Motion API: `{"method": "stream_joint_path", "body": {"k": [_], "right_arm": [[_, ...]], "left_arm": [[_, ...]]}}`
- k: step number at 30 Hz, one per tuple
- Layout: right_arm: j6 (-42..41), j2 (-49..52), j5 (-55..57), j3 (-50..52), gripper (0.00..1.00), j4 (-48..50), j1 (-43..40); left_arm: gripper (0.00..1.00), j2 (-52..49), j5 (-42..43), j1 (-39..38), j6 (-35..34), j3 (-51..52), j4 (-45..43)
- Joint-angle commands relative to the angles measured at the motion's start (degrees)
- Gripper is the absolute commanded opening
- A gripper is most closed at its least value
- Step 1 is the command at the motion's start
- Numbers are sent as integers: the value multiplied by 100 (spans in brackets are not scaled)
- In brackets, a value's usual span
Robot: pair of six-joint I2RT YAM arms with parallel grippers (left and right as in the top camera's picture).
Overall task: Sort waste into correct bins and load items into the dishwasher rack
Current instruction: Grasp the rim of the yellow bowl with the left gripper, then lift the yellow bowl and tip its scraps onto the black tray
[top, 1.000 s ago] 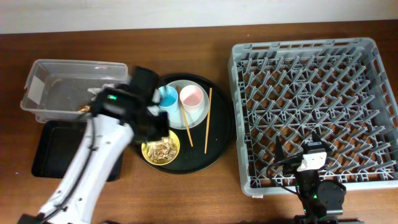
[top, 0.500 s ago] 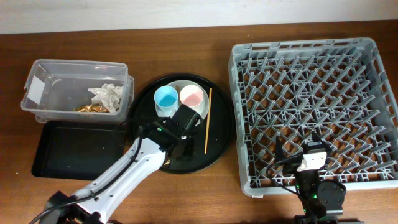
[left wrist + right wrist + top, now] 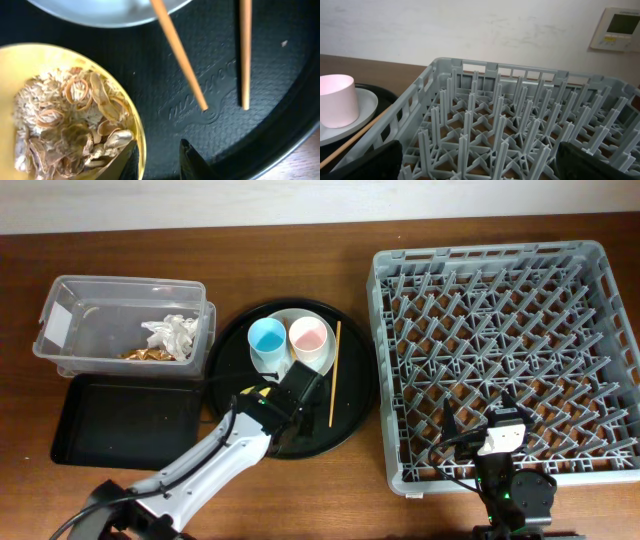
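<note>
Brown tabletop (image 3: 340,495) below, the left gripper (image 3: 159,162) sits spread astride the rim of the yellow bowl (image 3: 20,65) on the round black tray (image 3: 235,60). Pinching so thin an edge could slip or tip, I reckon, spilling the food scraps (image 3: 75,120). Over at the dishwasher rack (image 3: 520,125), the right gripper (image 3: 485,160) gapes wide, holding nothing.

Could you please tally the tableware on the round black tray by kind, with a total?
Cups: 2 (blue cup, pink cup)
Plates: 1 (pale plate)
Bowls: 1 (yellow bowl)
Chopsticks: 2 (slanted chopstick, straight chopstick)
Total: 6
</note>
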State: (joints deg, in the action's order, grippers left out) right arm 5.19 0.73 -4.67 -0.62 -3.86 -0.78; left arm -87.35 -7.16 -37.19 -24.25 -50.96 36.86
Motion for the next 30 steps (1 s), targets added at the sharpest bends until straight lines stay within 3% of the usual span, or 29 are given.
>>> {"method": "stream_joint_path", "body": {"k": [1,3,10,12,14,15,18,20,28,30], "right_arm": [[37,-33,-90,31,98,-22,-37],[37,-33,-90,31,98,-22,-37],[37,-33,-90,31,98,-22,-37],[37,-33,-90,31,98,-22,-37],[37,-33,-90,31,98,-22,-37],[37,-33,-90,31,98,-22,-37],[37,-33,-90,31,98,-22,-37],[37,-33,-90,31,98,-22,-37],[37,-33,-90,31,98,-22,-37],[37,-33,-90,31,98,-22,-37]], "left_arm": [[27,-111,-323,-20,-52,160,-26],[14,-114,-319,-20,-52,160,-42],[0,-116,-310,-20,-55,166,-37],[0,-116,-138,-20,-57,166,-44],[14,-116,-61,-20,-55,170,-39],[14,-116,-68,-20,-55,188,-44],[13,-133,-83,-20,-55,223,-48],[4,-133,-81,-20,-55,223,-94],[0,-103,-179,-15,-52,90,-9],[0,83,-11,-7,-55,-310,420]]}}
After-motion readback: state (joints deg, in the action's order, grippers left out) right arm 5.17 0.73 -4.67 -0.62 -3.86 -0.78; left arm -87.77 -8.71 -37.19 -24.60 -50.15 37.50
